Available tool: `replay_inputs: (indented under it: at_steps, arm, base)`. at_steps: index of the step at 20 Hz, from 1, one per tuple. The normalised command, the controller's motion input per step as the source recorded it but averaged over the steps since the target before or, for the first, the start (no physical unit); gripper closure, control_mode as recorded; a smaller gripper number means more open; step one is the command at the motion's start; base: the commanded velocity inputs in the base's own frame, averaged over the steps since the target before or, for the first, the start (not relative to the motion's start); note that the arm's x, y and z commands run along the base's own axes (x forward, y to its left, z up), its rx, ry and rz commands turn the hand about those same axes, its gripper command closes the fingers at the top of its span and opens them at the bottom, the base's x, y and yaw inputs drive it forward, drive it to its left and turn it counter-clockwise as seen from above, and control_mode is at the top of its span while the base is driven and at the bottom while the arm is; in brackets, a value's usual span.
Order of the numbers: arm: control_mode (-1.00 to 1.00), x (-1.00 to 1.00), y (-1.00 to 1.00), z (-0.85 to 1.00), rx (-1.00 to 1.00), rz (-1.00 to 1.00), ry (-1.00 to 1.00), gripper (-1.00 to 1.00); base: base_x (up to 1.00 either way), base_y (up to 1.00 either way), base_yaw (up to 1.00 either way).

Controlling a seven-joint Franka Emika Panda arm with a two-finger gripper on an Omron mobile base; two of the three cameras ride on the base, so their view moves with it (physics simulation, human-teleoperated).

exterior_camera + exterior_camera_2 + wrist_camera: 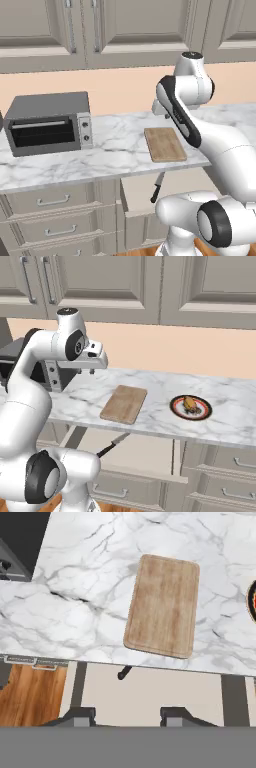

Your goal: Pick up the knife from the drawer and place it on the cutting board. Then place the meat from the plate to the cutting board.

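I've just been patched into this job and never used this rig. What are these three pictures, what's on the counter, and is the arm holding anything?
You are looking at a white robot arm on a driving base in a simulated kitchen. Two pictures come from cameras on the base, behind the arm to its left and right. The third looks down from the hand; the two dark fingers rise at its bottom edge, apart, with nothing between them.

On the marble counter lie a wooden cutting board with nothing on it, a plate with the meat on it, and a toaster oven. Below the board, the drawer is open with the knife inside.

The gripper hovers high over the open drawer, in front of the counter.
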Motion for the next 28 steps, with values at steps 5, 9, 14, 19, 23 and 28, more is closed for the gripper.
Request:
replay_inputs:
  at_steps: [5, 9, 14, 19, 23, 28]
  arm:
    - [1.00, -0.03, 0.00, 0.00, 0.00, 0.00, -0.01, -1.00]
    - [1.00, 0.00, 0.00, 0.00, 0.00, 0.00, 0.00, -1.00]
    - [1.00, 0.00, 0.00, 0.00, 0.00, 0.00, 0.00, -1.00]
    - [1.00, 0.00, 0.00, 0.00, 0.00, 0.00, 0.00, -1.00]
    - [1.00, 0.00, 0.00, 0.00, 0.00, 0.00, 0.00, -1.00]
    - [1.00, 0.00, 0.00, 0.00, 0.00, 0.00, 0.00, -1.00]
  base:
    - [-0.46, -0.16, 0.00]
    - [-0.83, -0.30, 0.00]
    - [-0.17, -0.80, -0.05]
    - [0.03, -1.00, -0.04]
    - [0.13, -0.98, -0.01]
    - [0.35, -0.84, 0.00]
